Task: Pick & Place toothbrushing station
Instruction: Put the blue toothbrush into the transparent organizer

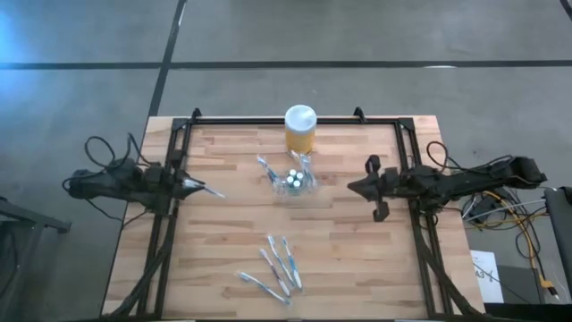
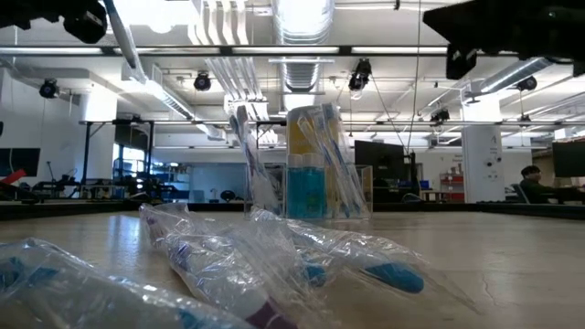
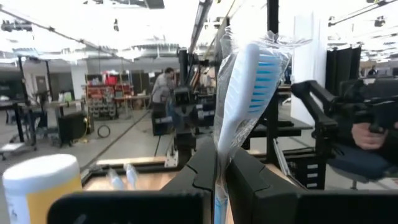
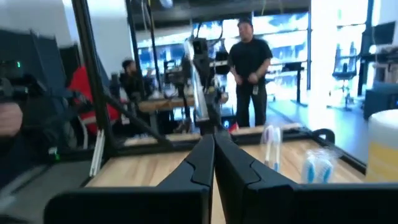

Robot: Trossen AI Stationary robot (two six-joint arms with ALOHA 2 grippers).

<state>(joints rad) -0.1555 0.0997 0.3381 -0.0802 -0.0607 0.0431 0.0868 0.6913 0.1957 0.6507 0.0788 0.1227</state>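
Toothbrushes (image 1: 275, 266) in clear wrappers lie loose at the lower centre of the high view, nearest the table's front edge, and one more is already off the table: the left gripper (image 1: 189, 185), at the left edge of the table in that view, is clenched on a wrapped toothbrush (image 3: 245, 93) whose blue bristles stand above the fingers in the left wrist view. So the step in hand looks like the carry, with the drop still to come. Farther back, at the middle of the high view, stands the clear holder (image 1: 294, 182) with a few brushes and small white-capped pieces in it, and just behind it a yellow jar (image 1: 300, 129) with a white lid. The next move would call for swinging inward over the holder, tipping the brush handle-down and letting go inside the rim. The right gripper (image 1: 368, 187) waits at the right of the table with its fingers pressed together on nothing. The wrist view shows the grasp up close; only the high view shows how far apart brush and holder are.
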